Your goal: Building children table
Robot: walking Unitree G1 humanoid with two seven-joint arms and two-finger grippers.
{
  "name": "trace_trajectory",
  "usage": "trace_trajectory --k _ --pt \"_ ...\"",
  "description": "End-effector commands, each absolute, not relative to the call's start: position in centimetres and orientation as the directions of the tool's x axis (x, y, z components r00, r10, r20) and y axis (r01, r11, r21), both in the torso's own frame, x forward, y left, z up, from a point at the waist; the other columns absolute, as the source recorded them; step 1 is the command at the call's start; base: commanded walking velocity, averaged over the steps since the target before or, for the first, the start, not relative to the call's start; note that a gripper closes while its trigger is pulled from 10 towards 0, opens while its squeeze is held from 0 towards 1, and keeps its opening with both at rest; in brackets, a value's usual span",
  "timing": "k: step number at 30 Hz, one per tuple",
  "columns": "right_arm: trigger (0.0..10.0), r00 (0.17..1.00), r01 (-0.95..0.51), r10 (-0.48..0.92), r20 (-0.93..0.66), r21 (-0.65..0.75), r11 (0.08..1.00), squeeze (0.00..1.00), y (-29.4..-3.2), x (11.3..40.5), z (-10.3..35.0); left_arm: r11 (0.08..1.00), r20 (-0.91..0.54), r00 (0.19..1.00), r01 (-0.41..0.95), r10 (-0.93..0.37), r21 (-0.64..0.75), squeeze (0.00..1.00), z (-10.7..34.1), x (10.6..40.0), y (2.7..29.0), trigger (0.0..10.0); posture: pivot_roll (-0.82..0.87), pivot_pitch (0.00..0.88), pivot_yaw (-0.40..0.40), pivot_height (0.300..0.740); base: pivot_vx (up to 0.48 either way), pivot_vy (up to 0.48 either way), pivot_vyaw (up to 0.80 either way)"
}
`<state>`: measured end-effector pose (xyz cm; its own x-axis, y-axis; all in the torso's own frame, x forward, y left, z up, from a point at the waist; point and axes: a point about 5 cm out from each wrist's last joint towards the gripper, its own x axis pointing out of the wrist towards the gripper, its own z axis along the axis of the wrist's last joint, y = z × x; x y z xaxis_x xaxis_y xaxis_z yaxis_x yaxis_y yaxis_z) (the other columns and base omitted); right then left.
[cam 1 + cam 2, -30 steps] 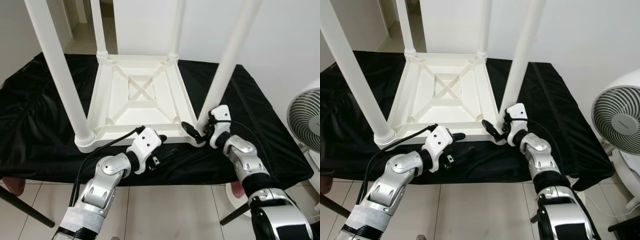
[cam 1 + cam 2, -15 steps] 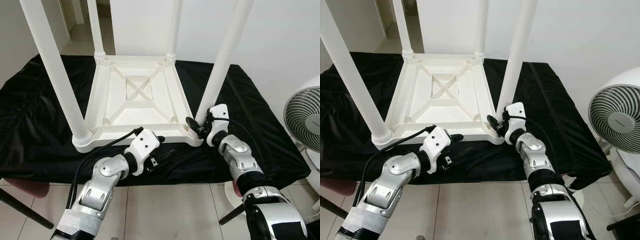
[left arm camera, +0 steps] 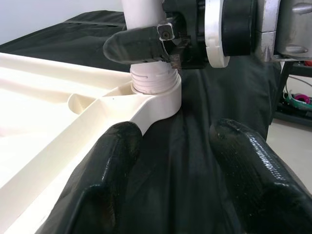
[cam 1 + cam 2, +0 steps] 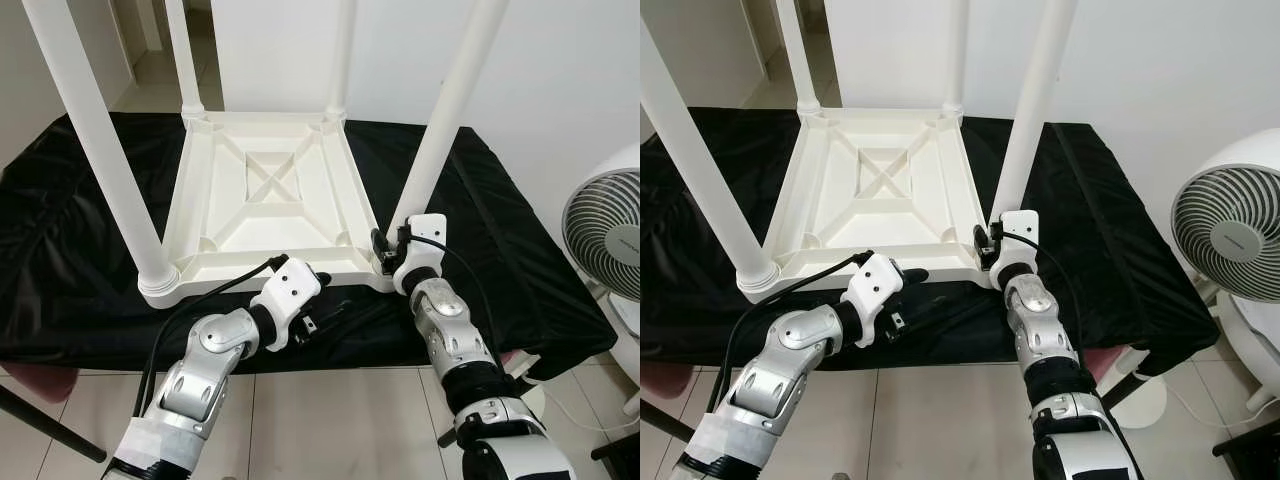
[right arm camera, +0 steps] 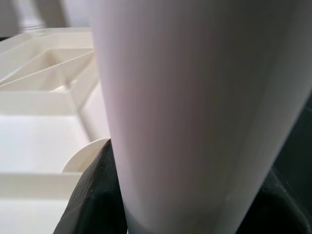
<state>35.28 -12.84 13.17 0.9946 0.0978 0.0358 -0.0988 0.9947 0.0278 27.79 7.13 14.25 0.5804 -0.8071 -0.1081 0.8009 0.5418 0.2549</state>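
A black, creased cloth point(image 4: 70, 250) covers the long low surface from end to end and hangs over its near edge. Off the cloth's right end stands a white electric fan with a round wire grille point(image 4: 1230, 235) on the pale tiled floor point(image 4: 330, 420). A dark slanting bar point(image 4: 50, 425) crosses the floor by the cloth's near left corner. Behind rises a plain white wall point(image 4: 560, 80).
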Motion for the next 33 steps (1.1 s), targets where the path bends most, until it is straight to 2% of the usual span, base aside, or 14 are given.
trace_trajectory --k 1,4,7,12,13,14,17,18,23,27,28,31,32,33 --pt "0.0 0.998 0.009 -0.003 -0.069 0.081 0.997 0.00 -12.8 34.6 11.0 0.553 -0.106 0.589 0.796 -0.801 0.248 0.00 14.3 27.9 6.8 10.0 0.12 0.000 -0.011 0.740 0.000 0.000 0.00" --pt "0.0 0.990 0.125 -0.117 -0.084 0.105 0.987 0.00 -12.2 34.3 10.9 0.554 -0.104 0.590 0.796 -0.801 0.246 0.00 14.2 27.9 6.6 10.0 0.12 0.000 -0.016 0.740 0.000 0.000 0.00" --pt "0.0 0.998 0.031 -0.027 -0.048 0.097 0.995 0.00 -9.9 34.1 11.7 0.561 -0.092 0.594 0.792 -0.799 0.240 0.00 14.3 28.0 6.4 10.0 0.12 0.000 -0.031 0.740 0.000 0.000 0.00" --pt "0.0 0.999 0.031 -0.027 -0.047 0.081 0.996 0.00 -9.8 34.0 11.9 0.564 -0.091 0.596 0.790 -0.798 0.240 0.00 14.3 28.0 6.3 10.0 0.12 0.000 -0.036 0.740 0.000 0.000 0.00" --pt "2.3 0.998 0.033 -0.029 -0.052 0.080 0.996 0.00 -9.8 33.9 11.8 0.567 -0.091 0.600 0.788 -0.795 0.241 0.00 14.3 28.0 6.4 10.0 0.13 0.000 -0.038 0.740 0.000 0.000 0.00" --pt "10.0 0.998 0.031 -0.028 -0.052 0.066 0.997 0.00 -9.8 34.0 11.9 0.571 -0.090 0.603 0.785 -0.792 0.241 0.00 14.3 28.0 6.5 10.0 0.13 0.000 -0.039 0.740 0.000 0.000 0.00" --pt "10.0 0.999 0.013 -0.010 -0.041 0.065 0.998 0.00 -9.6 34.0 12.0 0.575 -0.090 0.607 0.782 -0.789 0.241 0.00 14.3 28.0 6.6 10.0 0.13 0.000 -0.041 0.740 0.000 0.000 0.00" --pt "10.0 1.000 -0.016 0.018 -0.022 0.090 0.996 1.00 -9.6 34.0 12.3 0.576 -0.090 0.609 0.781 -0.788 0.241 0.00 14.3 28.0 6.7 10.0 0.13 0.000 -0.042 0.740 0.000 0.000 0.00" --pt "10.0 0.994 -0.111 0.110 0.016 0.120 0.987 1.00 -9.8 33.8 12.7 0.578 -0.091 0.611 0.780 -0.786 0.240 0.00 14.3 27.9 6.7 10.0 0.13 0.000 -0.041 0.740 0.000 0.000 0.00" --pt "10.0 0.975 -0.221 0.220 0.029 0.090 0.971 1.00 -10.3 33.5 12.7 0.578 -0.092 0.611 0.780 -0.787 0.240 0.00 14.2 27.9 6.7 10.0 0.13 0.000 -0.039 0.740 0.000 0.000 0.00" --pt "10.0 0.957 -0.291 0.289 0.027 0.073 0.954 1.00 -10.6 33.3 12.7 0.577 -0.092 0.610 0.781 -0.787 0.240 0.00 14.2 28.0 6.7 10.0 0.13 0.000 -0.038 0.740 0.000 0.000 0.00" --pt "10.0 0.929 -0.369 0.368 0.037 0.012 0.929 1.00 -13.9 33.2 12.8 0.572 -0.092 0.606 0.784 -0.791 0.241 0.00 14.2 28.0 6.6 10.0 0.12 0.000 -0.035 0.740 0.000 0.000 0.00" --pt "10.0 0.929 -0.369 0.368 0.037 0.012 0.929 1.00 -13.9 33.2 12.8 0.572 -0.092 0.606 0.784 -0.791 0.241 0.00 14.2 28.0 6.6 10.0 0.12 0.000 -0.035 0.740 0.000 0.000 0.00" --pt "10.0 0.915 -0.402 0.402 0.027 -0.031 0.915 1.00 -15.7 33.2 13.0 0.570 -0.091 0.603 0.785 -0.792 0.242 0.00 14.2 28.0 6.5 10.0 0.12 0.000 -0.033 0.740 0.000 0.000 0.00"
